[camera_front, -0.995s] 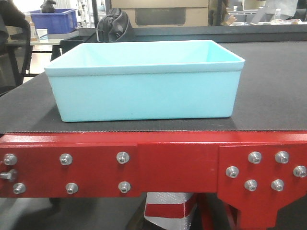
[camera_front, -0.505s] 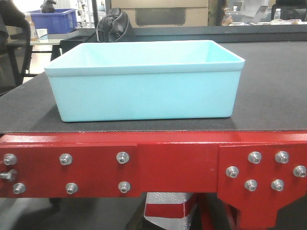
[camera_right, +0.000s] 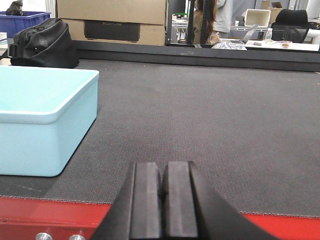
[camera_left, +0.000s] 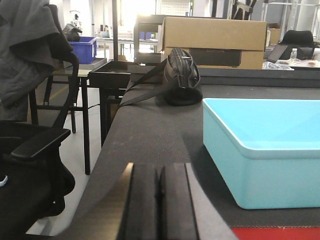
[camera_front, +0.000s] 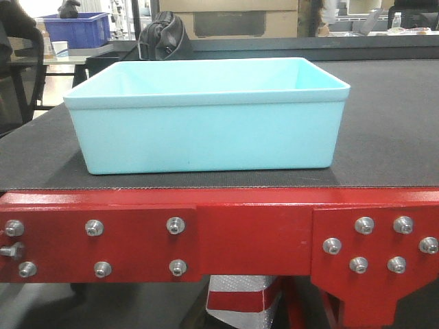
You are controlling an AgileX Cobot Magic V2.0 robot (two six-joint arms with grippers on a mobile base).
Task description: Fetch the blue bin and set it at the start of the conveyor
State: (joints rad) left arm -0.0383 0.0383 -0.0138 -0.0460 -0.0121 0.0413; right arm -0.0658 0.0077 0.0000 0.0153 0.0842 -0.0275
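Note:
The pale cyan blue bin (camera_front: 206,116) stands upright and empty on the dark grey belt of the conveyor start (camera_front: 384,123), close behind the red bolted frame (camera_front: 254,236). In the left wrist view the bin (camera_left: 265,145) lies to the right of my left gripper (camera_left: 159,172), which is shut and empty over the belt's left part. In the right wrist view the bin (camera_right: 40,120) lies to the left of my right gripper (camera_right: 164,170), which is shut and empty above the belt's front edge. Neither gripper touches the bin.
A black bag (camera_left: 181,77) lies on the belt behind the bin. A dark blue bin (camera_front: 77,29) sits on a far table at the left. An office chair with a jacket (camera_left: 30,125) stands left of the conveyor. Cardboard boxes (camera_left: 215,35) stand behind.

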